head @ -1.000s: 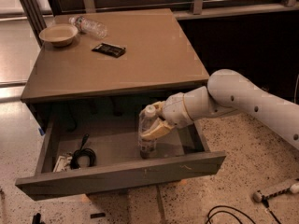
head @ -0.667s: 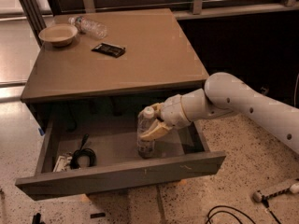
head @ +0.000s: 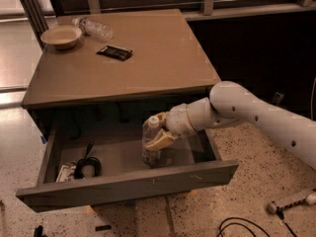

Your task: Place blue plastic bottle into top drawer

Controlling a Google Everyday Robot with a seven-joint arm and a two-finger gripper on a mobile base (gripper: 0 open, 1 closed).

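Note:
The blue plastic bottle (head: 149,153) stands upright inside the open top drawer (head: 128,182), near the middle and close to the front panel. Its pale cap points up, and its label is hard to make out in the dim drawer. My gripper (head: 158,133) reaches in from the right on the white arm. Its tan fingers (head: 162,141) are closed around the bottle's upper half. The bottle's base is at or just above the drawer floor.
On the table top lie a tan bowl (head: 61,36), a small clear label-less bottle (head: 94,27) and a black packet (head: 114,52). The drawer's left end holds a black coiled cable (head: 88,166) and a white item (head: 64,172). Cables and a white tool (head: 291,201) lie on the floor at the right.
My gripper and the bottle have shifted slightly left and down inside the drawer. The grip on the bottle is unchanged.

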